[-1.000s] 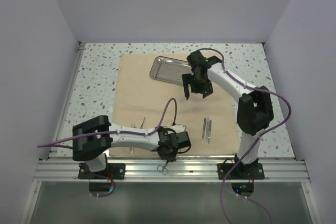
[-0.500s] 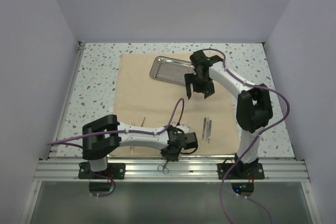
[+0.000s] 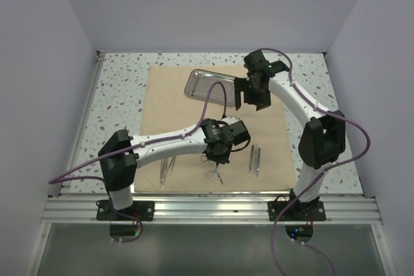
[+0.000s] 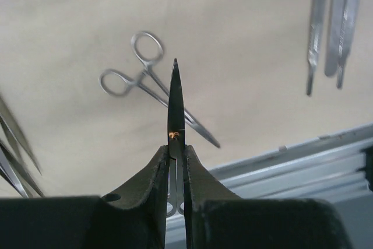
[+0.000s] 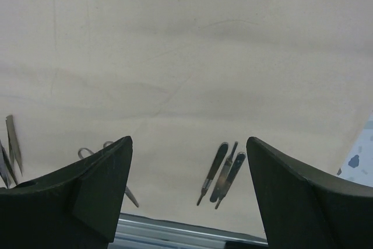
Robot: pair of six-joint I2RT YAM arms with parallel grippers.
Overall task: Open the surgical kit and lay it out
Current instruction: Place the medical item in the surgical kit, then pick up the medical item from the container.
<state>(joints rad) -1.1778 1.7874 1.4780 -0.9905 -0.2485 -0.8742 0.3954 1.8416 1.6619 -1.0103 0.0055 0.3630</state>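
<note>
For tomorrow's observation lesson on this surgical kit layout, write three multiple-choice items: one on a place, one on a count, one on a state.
1. The steel tray lies
A. on the far part of the cloth
B. at the cloth's near edge
C. off the cloth altogether

2. How many flat handles lie side by side in the right wrist view?
A. one
B. three
C. six

3. The left gripper is
A. wide open and empty
B. shut on a slim pointed instrument
C. shut on the tray

Answers:
1. A: the top view shows the tray at the cloth's far end.
2. B: three handles lie together.
3. B: the left wrist view shows its fingers pinching the scissors near the pivot.
</note>
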